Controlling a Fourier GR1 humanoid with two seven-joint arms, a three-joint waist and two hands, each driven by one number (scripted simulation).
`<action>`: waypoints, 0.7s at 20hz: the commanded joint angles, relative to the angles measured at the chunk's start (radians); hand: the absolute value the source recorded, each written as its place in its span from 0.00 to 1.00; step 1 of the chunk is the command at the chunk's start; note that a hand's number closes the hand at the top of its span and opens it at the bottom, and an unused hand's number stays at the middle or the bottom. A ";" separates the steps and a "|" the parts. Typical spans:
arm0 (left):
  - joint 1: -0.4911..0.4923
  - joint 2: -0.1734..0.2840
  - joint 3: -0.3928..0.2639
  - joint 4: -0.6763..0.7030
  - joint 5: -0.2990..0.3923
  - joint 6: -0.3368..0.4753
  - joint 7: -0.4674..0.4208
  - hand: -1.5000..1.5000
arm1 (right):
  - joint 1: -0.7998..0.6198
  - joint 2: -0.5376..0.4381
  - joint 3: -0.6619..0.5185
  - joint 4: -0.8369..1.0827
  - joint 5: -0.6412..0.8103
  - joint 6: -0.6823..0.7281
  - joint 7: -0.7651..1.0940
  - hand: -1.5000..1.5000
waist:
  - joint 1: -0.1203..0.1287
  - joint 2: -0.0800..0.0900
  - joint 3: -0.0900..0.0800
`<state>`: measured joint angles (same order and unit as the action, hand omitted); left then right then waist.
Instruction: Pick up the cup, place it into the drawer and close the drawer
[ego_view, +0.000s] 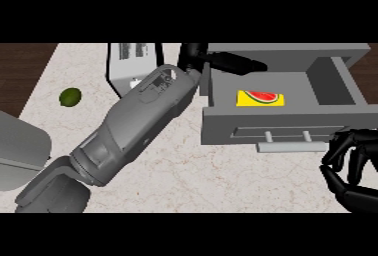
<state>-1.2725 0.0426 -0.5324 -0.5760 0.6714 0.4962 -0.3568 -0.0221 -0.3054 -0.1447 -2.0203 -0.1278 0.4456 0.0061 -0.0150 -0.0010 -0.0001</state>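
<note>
Left hand (221, 61) reaches across the marbled worktop (184, 165) to the back left corner of the open grey drawer (284, 107); its fingers lie over the drawer's rim, and whether they are curled on anything cannot be told. The cup can be made out. Just right of this hand, inside the drawer, lies the yellow cup with a watermelon slice (259, 98). Right hand (354, 165) hangs beside the drawer's front handle (291, 146), fingers curled, holding nothing. A green lime (70, 97) lies well left of the left forearm.
</note>
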 joint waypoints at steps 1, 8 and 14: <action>0.007 0.040 0.042 -0.042 0.007 -0.035 0.041 0.00 | 0.032 -0.017 0.044 -0.060 0.144 -0.013 0.010 1.00 | 0.010 -0.002 0.000; 0.166 0.177 0.059 -0.286 -0.011 -0.018 0.125 0.00 | -0.048 0.027 0.105 0.110 0.346 -0.097 -0.026 1.00 | 0.042 -0.004 0.000; 0.359 0.284 0.096 -0.489 -0.001 -0.052 0.145 0.00 | -0.112 0.048 0.187 0.194 0.521 -0.168 -0.069 1.00 | 0.044 -0.003 0.000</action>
<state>-1.0075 0.2868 -0.4530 -0.9505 0.6708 0.4398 -0.2394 -0.0674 -0.2590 0.0112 -1.9246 0.3029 0.3083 -0.0180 0.0272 -0.0057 -0.0002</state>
